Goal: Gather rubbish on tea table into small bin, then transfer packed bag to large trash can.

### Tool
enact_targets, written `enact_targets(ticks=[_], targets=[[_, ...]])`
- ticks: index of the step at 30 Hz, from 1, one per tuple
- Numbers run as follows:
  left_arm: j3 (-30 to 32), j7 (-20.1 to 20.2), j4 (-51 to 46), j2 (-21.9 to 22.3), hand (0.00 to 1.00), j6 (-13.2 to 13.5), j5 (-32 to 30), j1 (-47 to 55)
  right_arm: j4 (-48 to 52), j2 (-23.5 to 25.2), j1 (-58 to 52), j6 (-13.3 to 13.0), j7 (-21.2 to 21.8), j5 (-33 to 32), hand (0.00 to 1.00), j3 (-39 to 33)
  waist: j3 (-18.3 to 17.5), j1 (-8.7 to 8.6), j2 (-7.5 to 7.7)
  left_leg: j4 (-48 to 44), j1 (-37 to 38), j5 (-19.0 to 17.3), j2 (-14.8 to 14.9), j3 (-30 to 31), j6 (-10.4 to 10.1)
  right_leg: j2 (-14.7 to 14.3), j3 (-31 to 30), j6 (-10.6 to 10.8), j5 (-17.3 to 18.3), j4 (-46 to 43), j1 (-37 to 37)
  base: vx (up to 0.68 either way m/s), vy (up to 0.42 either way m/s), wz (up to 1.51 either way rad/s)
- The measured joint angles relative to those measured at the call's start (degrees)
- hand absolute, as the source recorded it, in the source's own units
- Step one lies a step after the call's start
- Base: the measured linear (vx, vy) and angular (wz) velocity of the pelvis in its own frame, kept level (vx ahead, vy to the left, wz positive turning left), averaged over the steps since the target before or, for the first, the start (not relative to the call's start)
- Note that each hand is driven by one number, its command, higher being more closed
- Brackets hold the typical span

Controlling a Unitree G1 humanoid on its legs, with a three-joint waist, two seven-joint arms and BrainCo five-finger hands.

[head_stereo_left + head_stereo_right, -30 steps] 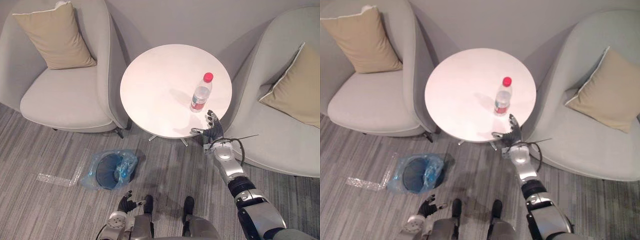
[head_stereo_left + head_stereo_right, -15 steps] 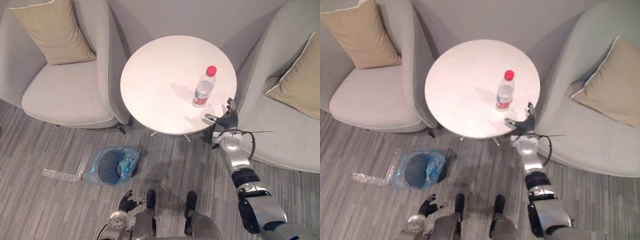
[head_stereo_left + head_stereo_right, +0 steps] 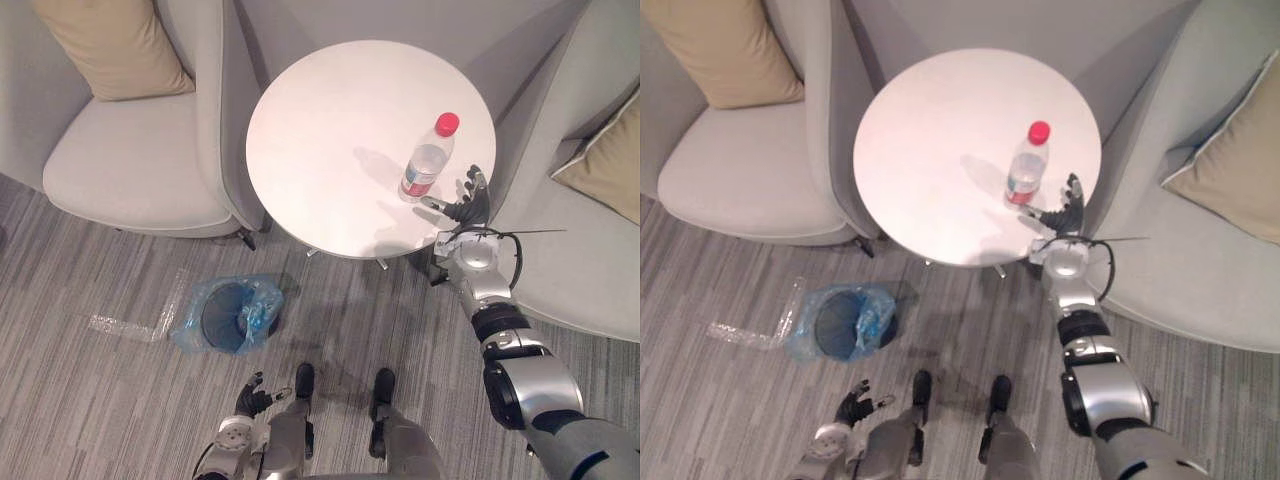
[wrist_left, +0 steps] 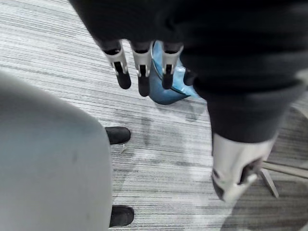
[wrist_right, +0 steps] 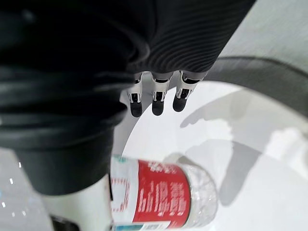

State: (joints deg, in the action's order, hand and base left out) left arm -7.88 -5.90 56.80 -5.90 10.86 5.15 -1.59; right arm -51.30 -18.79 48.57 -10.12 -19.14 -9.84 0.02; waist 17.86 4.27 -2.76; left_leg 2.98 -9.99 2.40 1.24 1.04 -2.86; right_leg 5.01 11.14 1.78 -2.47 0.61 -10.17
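The clear plastic bottle with a red cap and a red label band [image 3: 424, 172] is standing upright on the round white tea table [image 3: 330, 130], close to the edge on the robot's right. How much liquid it is carrying is not clear. It is probably light, with thin walls that will dent under a hard squeeze and a smooth skin that may slip. Being tall and narrow, it is also likely to topple if it gets nudged near the cap. The best hold looks like a wrap round the labelled middle of the body, thumb on one side and fingers on the other.

The right hand [image 3: 462, 205] is hovering just beside the bottle at the table's rim. Its fingers [image 5: 156, 98] are reaching out straight and its thumb is spread towards the bottle, and it is grasping nothing. The left hand [image 3: 252, 397] is hanging at the robot's side, fingers relaxed and empty.

On the grey striped carpet, well apart from the bottle, the small dark round bin lined with a blue plastic bag [image 3: 204, 322] is waiting.
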Motion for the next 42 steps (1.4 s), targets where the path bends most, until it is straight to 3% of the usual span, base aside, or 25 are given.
enact_targets(ticks=[1,2,7,19,26,28,31,36,42], targets=[[0.01,0.00,-0.42,-0.03,0.00,0.12,0.46,-0.04,-0.96,-0.18,1.38,-0.01,0.04,-0.45,0.00,0.03,0.69,0.06,0.03,-0.04,0.02,0.00,-0.09,0.25,0.01,0.10,0.09,0.00,-0.03,0.09,0.22,0.02,0.019,0.08],[0.01,0.00,-0.64,-0.04,0.00,0.16,0.74,-0.05,-1.75,-0.42,2.27,0.01,0.06,-0.58,1.00,0.04,1.00,0.13,0.05,-0.05,-0.02,0.00,-0.12,0.38,0.01,0.14,0.15,0.02,-0.10,0.10,0.25,0.02,0.024,0.13],[-0.01,0.02,-1.70,-0.04,0.00,0.65,1.74,-0.46,-4.67,-4.22,7.11,0.02,0.61,-2.63,1.00,0.35,2.48,0.92,0.10,-0.12,-1.25,0.26,-0.54,2.15,0.36,0.51,0.58,-0.04,-0.84,0.83,0.25,0.01,0.033,0.17],[-0.53,0.00,-2.69,-0.01,0.00,0.45,1.90,-0.49,-2.63,-4.21,7.15,0.34,0.53,-3.80,1.00,0.87,2.67,1.81,0.25,-0.26,-1.04,0.22,-0.78,3.20,0.40,1.12,-1.53,0.21,-1.00,0.59,1.03,0.03,0.026,0.08],[-0.41,0.87,-2.69,-0.07,0.00,-0.63,1.16,-0.16,22.93,-3.37,-9.31,-1.18,1.08,-1.26,1.00,0.80,2.61,0.53,0.26,-3.19,0.65,-1.95,-0.91,2.32,1.49,1.53,-4.65,0.43,-0.84,-1.47,2.27,0.02,0.036,-0.10],[-0.33,1.24,-2.70,-0.11,0.00,-0.78,0.40,-0.11,27.72,-2.08,-14.31,-1.19,1.72,0.55,1.00,0.76,2.42,0.37,0.52,-3.19,1.23,-1.99,-0.95,1.20,1.51,1.65,-5.45,0.70,-0.66,-1.92,2.31,0.00,0.023,-0.16],[0.02,1.66,-1.96,-0.08,0.00,-1.78,-1.89,0.09,36.90,1.81,-25.63,-1.18,3.81,4.12,1.00,0.84,1.50,-1.28,0.82,-3.18,3.00,-2.14,-1.23,0.13,1.35,2.02,-6.18,1.88,-0.06,-2.41,3.35,-0.01,-0.006,-0.17],[0.16,1.96,0.80,-0.11,0.00,-2.84,-5.18,1.30,46.32,6.83,-41.66,-1.20,6.65,8.09,1.00,2.66,-5.37,-2.09,2.55,-3.17,4.70,-3.32,-0.97,-2.93,1.00,1.81,-8.83,3.30,0.91,-1.79,3.69,-0.01,-0.030,-0.35],[0.16,2.74,2.66,-0.09,0.00,-2.87,-7.14,2.50,50.51,11.46,-53.50,-1.43,9.53,13.28,1.00,4.91,-9.71,-4.21,4.16,-3.08,8.12,-4.58,-0.64,-6.60,0.46,1.44,-11.78,3.83,1.41,0.74,6.27,-0.09,-0.039,-0.36]])
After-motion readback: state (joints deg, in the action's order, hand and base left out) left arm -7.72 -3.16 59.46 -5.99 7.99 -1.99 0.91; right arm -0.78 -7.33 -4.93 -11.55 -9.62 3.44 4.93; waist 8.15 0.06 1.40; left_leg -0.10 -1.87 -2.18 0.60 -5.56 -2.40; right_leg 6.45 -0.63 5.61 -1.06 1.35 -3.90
